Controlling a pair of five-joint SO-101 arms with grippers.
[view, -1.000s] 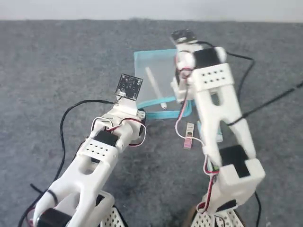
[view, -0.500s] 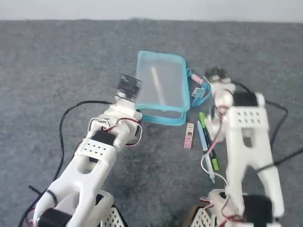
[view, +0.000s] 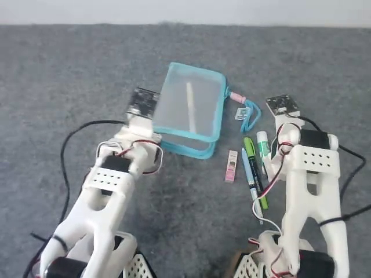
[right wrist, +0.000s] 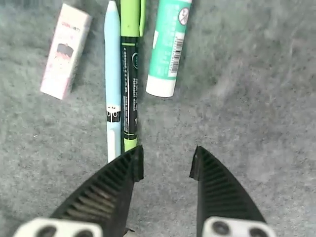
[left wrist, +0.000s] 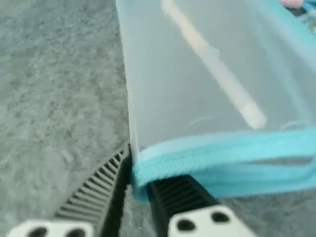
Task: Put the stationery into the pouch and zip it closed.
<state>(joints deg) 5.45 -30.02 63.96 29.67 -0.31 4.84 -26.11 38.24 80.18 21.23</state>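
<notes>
The translucent pouch [view: 190, 110] with teal trim lies at the table's middle, a white stick inside [left wrist: 212, 64]. My left gripper [left wrist: 138, 185] is shut on the pouch's teal zipper edge [left wrist: 207, 158] at its near left corner. To the pouch's right lie a pink eraser [view: 231, 166], a light blue pen [view: 249, 174], a green marker [view: 255, 168] and a teal glue stick [view: 262, 145]. My right gripper [right wrist: 165, 160] hangs open just above the carpet, near the ends of the blue pen [right wrist: 113, 84] and green marker [right wrist: 130, 74], with the glue stick [right wrist: 170, 47] and eraser [right wrist: 65, 51] beyond.
The pouch's zipper pull with a pink and blue strap [view: 246, 110] lies off its far right corner. Grey carpet [view: 69, 75] covers the table, with open room at the left and far side. Cables trail from both arms.
The right arm has swung away from over the pouch to the right, down beside the pens. The pouch has shifted and turned slightly with the left gripper.
</notes>
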